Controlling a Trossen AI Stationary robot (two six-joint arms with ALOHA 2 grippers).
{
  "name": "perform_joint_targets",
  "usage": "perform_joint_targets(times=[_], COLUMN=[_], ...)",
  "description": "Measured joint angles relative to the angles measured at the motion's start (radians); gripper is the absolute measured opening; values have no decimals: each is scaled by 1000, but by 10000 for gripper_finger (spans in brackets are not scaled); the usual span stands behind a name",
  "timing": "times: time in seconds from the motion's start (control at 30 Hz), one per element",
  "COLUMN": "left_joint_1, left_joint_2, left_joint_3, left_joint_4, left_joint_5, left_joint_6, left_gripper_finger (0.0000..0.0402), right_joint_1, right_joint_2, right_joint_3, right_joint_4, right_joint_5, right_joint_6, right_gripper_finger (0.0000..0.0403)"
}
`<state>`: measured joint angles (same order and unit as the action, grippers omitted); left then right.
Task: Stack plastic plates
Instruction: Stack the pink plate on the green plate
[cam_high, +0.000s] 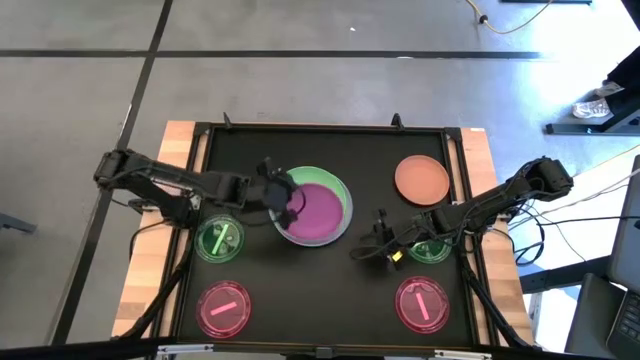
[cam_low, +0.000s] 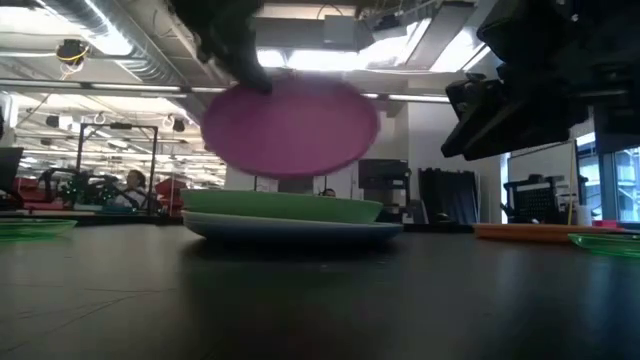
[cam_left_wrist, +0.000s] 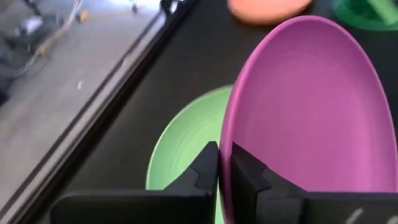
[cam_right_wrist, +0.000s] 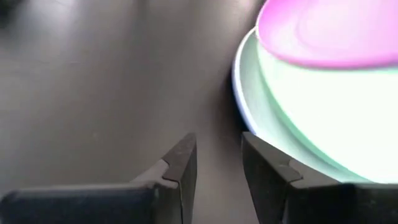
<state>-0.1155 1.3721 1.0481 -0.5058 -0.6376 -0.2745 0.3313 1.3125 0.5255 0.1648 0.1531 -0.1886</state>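
At the table's centre a green plate (cam_high: 308, 179) lies on a blue plate (cam_right_wrist: 239, 87). Above them hangs a magenta plate (cam_high: 320, 212), tilted, with my left gripper (cam_high: 285, 203) shut on it, reaching in from the table's left. My right gripper (cam_high: 362, 252) stands open to the right of the stack and nearer the front, with nothing between its fingers (cam_right_wrist: 180, 162). An orange plate (cam_high: 421, 178) lies flat at the far right. My left gripper pinches the magenta plate's rim (cam_left_wrist: 225, 155), on the side toward the table's left, between its two fingers, one on each face. The fingers come from the table's left, slanting down. The plate is lifted clear and tilted (cam_low: 290, 125) over the green plate (cam_low: 285, 207).
Small translucent green plates lie at the left (cam_high: 220, 240) and under the right arm (cam_high: 432, 250). Pink-red ones lie at the front left (cam_high: 224, 308) and front right (cam_high: 424, 305). The dark mat has a raised frame (cam_high: 200, 150) around it.
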Motion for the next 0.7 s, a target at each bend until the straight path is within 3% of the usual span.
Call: perform_joint_targets(times=[0.17,0.37,0.57,0.7], left_joint_1=[113,169,193,203], left_joint_2=[54,149,240,262], left_joint_3=[-1,-1,-1,-1], left_joint_4=[-23,-24,-22,-30], left_joint_5=[62,130,132,130], left_joint_6=[0,-61,-105,-103], left_gripper_finger=[22,26,35,63], right_joint_1=[-29,-95,-117,-117], right_joint_2=[0,0,0,0], right_joint_3=[0,0,0,0], right_joint_4=[20,20,14,12], right_joint_5=[38,37,-54,-66], right_joint_6=[-4,2,28,27], right_gripper_finger=[117,117,117,117])
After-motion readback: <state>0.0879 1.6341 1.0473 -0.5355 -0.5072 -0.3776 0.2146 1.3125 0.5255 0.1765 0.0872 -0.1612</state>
